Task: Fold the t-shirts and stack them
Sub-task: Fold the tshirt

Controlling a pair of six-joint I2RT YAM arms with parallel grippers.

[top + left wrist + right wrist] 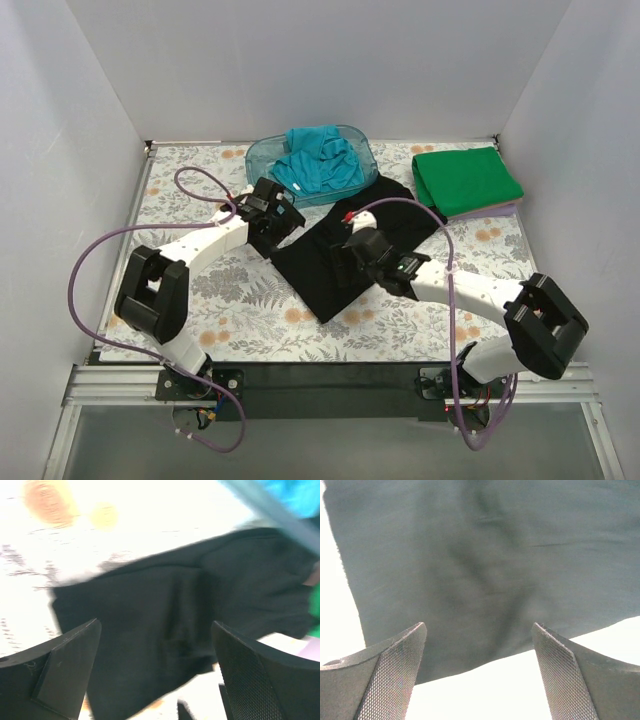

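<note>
Top external: left jaws and right jaws both wide apart, empty, over the black t-shirt [316, 276].

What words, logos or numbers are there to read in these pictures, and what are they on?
None can be read.
The black shirt, green shirt and teal shirt show plain cloth, with no print in view.
The blue tub shows no label.
The tablecloth bears only flowers and leaves.

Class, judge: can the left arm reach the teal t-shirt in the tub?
Probably yes: the open left gripper hangs beside the translucent blue plastic tub, and nothing covers the teal t-shirt.
</note>
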